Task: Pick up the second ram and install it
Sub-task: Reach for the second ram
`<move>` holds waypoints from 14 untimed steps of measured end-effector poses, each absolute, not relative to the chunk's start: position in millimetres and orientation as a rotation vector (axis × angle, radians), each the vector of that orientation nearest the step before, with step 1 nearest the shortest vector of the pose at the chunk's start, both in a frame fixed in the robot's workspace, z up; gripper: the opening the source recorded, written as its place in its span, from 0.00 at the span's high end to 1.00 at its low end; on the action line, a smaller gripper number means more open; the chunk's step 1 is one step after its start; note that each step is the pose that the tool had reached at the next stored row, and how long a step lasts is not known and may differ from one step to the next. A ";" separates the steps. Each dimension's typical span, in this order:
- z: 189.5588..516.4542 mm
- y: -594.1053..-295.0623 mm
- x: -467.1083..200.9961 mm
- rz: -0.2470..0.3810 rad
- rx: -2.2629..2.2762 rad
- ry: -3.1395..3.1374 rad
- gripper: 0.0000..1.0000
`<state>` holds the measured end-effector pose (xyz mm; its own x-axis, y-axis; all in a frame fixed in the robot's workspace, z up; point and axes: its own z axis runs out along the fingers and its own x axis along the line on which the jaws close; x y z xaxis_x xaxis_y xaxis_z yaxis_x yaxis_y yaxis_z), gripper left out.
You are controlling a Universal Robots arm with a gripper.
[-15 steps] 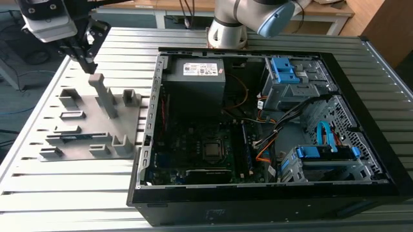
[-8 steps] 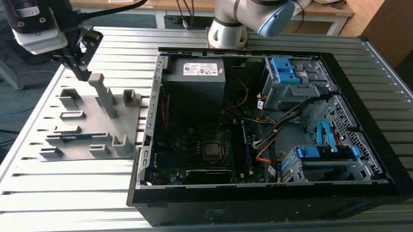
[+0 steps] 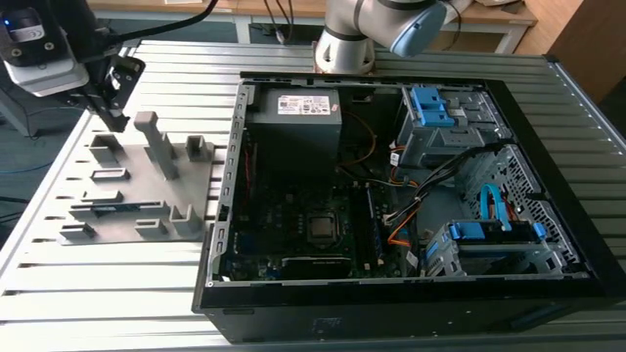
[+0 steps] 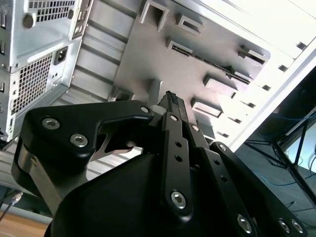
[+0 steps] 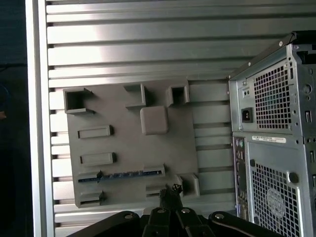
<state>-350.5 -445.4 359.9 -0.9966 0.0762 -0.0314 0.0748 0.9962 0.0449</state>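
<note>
Closed on nothing, the gripper [image 5: 170, 190] hangs above the tray [image 5: 128, 148], and the ram [image 5: 121, 174] lies below and a little aside of its tips, on edge in a slot, long axis seemingly parallel to the fingers' closing line.

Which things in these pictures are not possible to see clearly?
1. Second ram: first wrist view, the holder tray hides all but its upper edge.
2. Motherboard: exterior view, too dark and small to tell whether a ram sits there.
3. Part of the holder tray: second wrist view, the gripper covers it.
</note>
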 end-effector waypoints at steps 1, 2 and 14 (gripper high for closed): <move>359.0 -445.9 -351.7 0.068 0.117 3.105 0.90; 358.2 -446.5 -352.9 0.068 0.118 3.105 0.90; 346.0 -451.0 -372.7 0.068 0.117 3.106 0.90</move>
